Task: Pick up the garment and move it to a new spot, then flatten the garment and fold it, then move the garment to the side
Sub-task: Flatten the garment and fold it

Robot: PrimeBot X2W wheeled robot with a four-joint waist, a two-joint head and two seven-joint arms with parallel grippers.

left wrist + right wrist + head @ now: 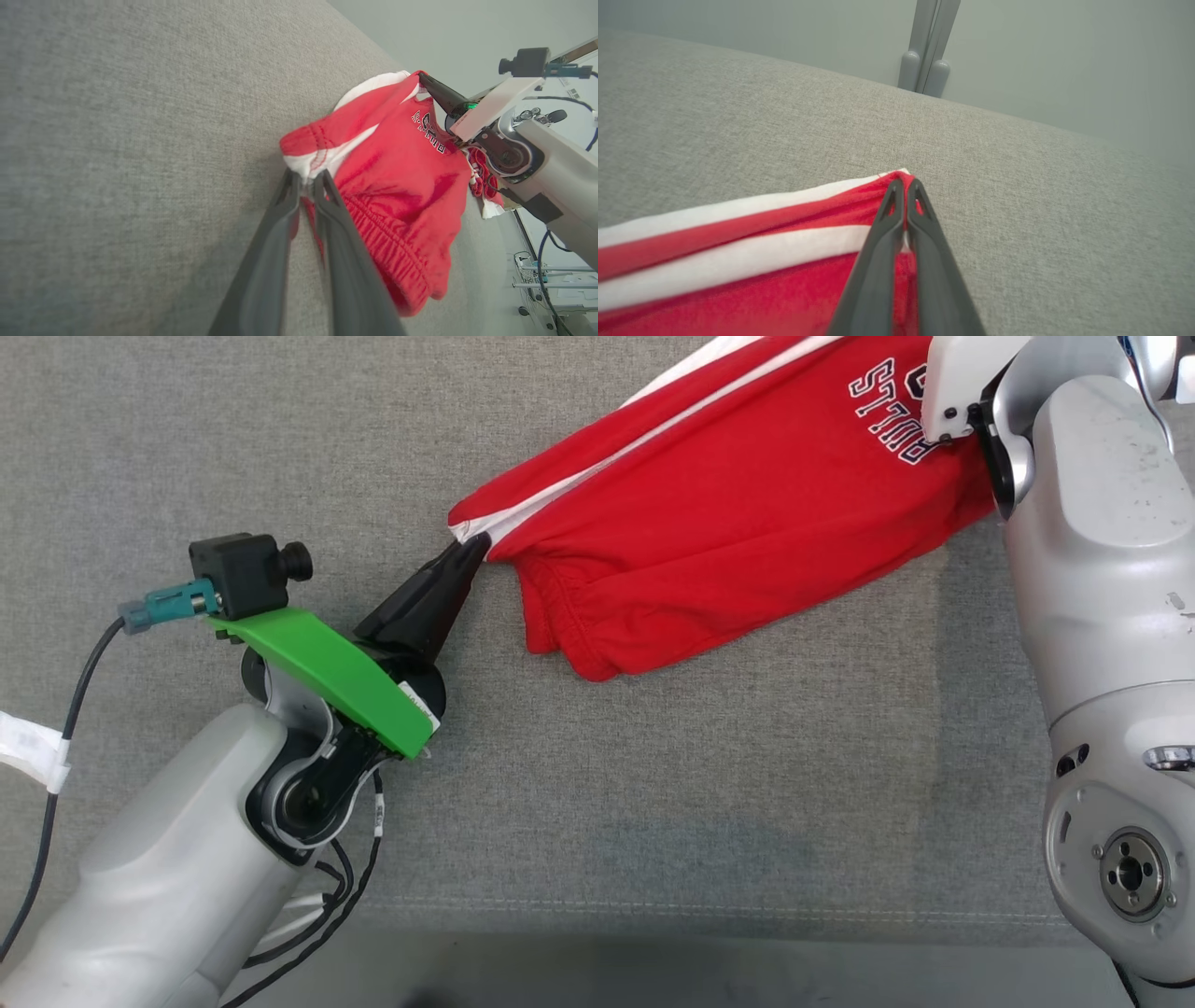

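L claw (307,178) pinches garment (728,523) hem corner | R claw (904,184) clamped on striped corner | head cam: lettering (887,411) | L wrist cam: elastic waistband (397,247)

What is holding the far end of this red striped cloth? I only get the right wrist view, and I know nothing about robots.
Observer: The left arm's dark fingers pinch the opposite corner of the red fabric garment with white stripes.
Operator: Is the cloth plain apart from the stripes?
Observer: No, the head view shows dark letters outlined in white printed on it.
Operator: Anything else I'm missing?
Observer: The left wrist view shows a gathered elastic edge running along one side.
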